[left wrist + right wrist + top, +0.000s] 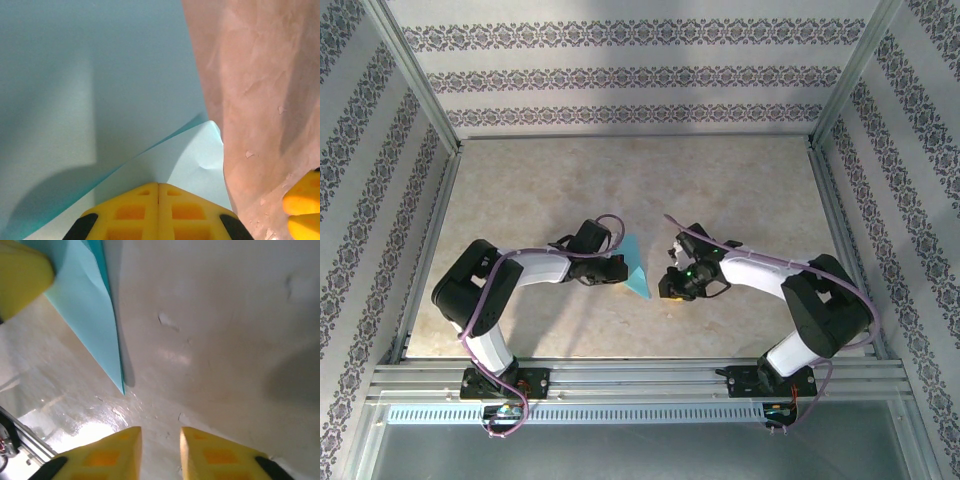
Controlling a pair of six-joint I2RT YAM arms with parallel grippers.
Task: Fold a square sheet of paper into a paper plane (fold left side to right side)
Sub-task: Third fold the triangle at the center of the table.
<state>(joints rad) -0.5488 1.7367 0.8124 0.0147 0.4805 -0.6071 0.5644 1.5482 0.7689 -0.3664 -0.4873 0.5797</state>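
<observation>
Cyan paper [636, 265] on mottled beige table [740, 180], patterned wallpaper walls [620, 80], left fingers [130, 210] pinching it, right fingers [110, 455] narrowly parted, empty

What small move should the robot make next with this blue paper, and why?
Probably slide the right hand toward the pointed corner of the paper: its fingers are apart and empty over the table, while the left hand pinches the paper shut.
</observation>
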